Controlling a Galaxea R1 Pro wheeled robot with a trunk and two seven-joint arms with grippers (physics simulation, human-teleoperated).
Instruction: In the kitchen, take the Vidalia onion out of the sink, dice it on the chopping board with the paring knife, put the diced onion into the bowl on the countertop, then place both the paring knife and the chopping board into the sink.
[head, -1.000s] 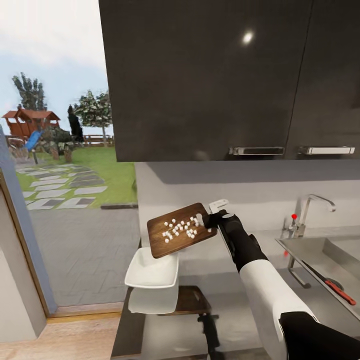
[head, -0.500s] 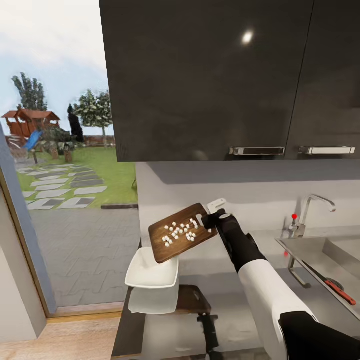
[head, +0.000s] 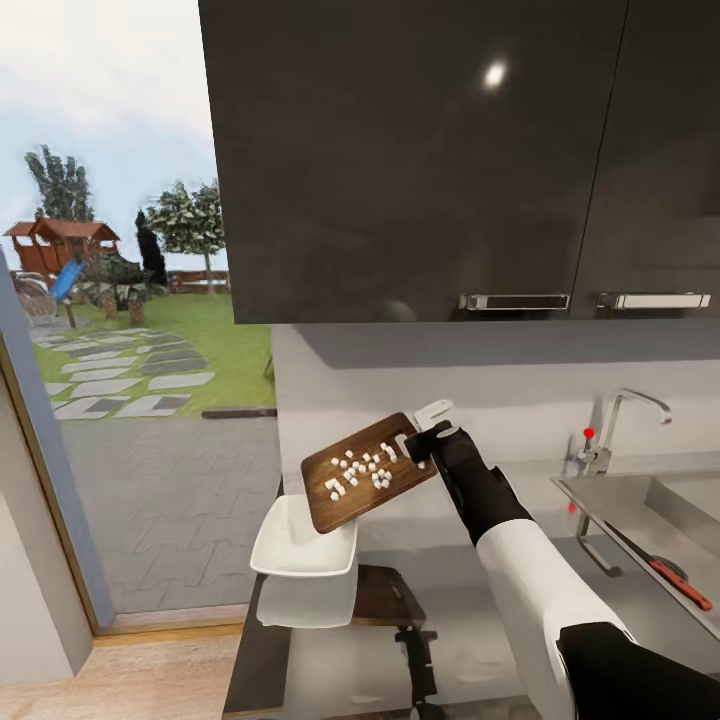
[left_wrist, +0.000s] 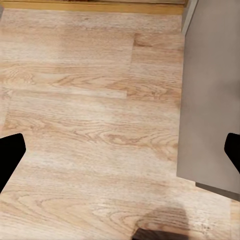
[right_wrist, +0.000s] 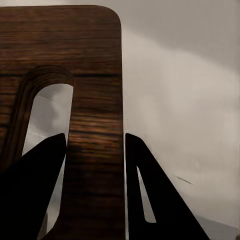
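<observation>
The right hand is gripping one chopping board by its handle end and holding it up in the air, tilted so its far corner is dipping toward the one white bowl sitting on the counter just below. In the right wrist view the two dark fingers are closing on either side of the strip between the chopping board's edge and its slot-shaped handle cutout. Small white pieces of diced onion are lying scattered on the board's upper face, roughly twenty of them, too small and close together to be counted exactly; whether any are lying in the bowl cannot be told. The bowl is casting a pale reflection on the glossy counter under it. To the right, the sink is showing its grey steel basin, with one curved chrome tap at its back edge, and one paring knife with a red handle is lying in the basin near the drain. Two dark upper cabinets are hanging above the counter, each with one metal handle. In the left wrist view the left hand is hanging over the wooden floor with its two fingertips set wide apart, holding nothing.
</observation>
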